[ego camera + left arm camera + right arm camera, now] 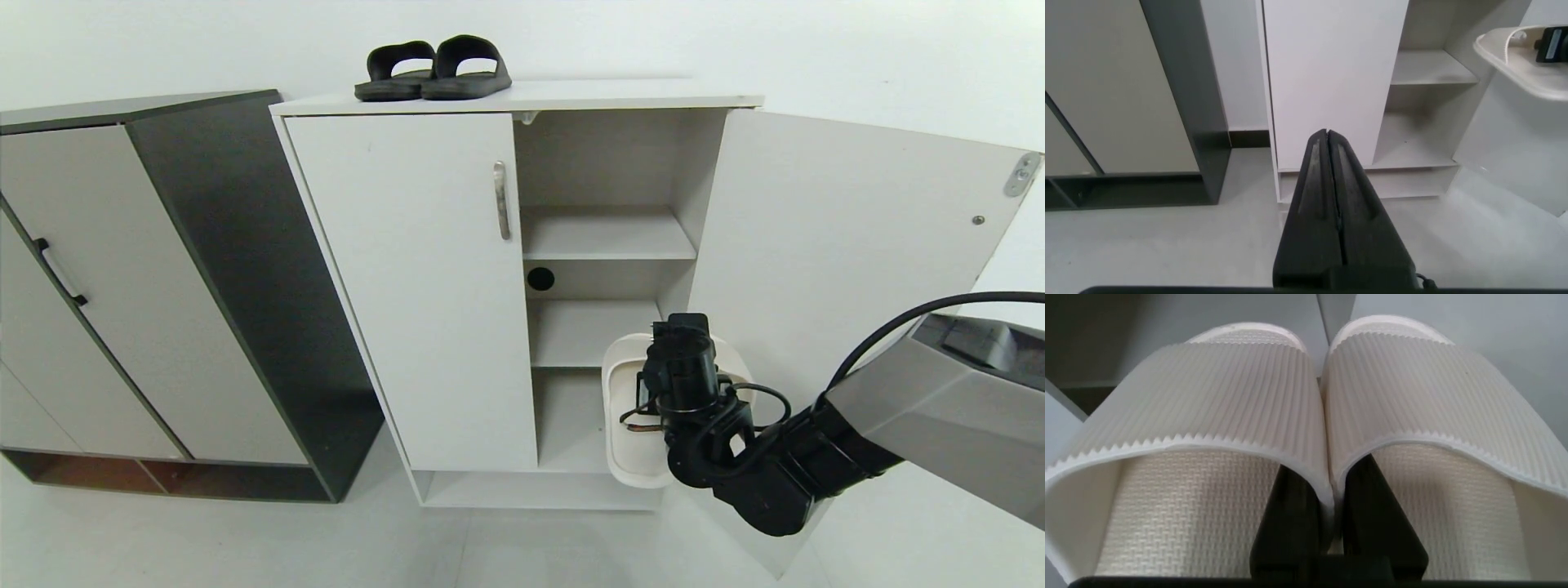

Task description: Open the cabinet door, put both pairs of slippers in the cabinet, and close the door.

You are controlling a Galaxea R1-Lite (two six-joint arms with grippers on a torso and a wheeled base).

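Note:
A white cabinet stands with its right door swung wide and its left door closed. A black pair of slippers rests on its top. My right gripper is shut on the inner edges of a white pair of slippers, held side by side in front of the open compartment at the level of the lowest shelf space. The right wrist view shows the white slippers pinched together by the fingers. My left gripper hangs shut and holds nothing, low above the floor and facing the cabinet.
A grey-fronted cabinet with dark sides stands close to the left of the white one. Two bare shelves sit inside the open half. The open door bounds the right side of the compartment. Pale floor lies in front.

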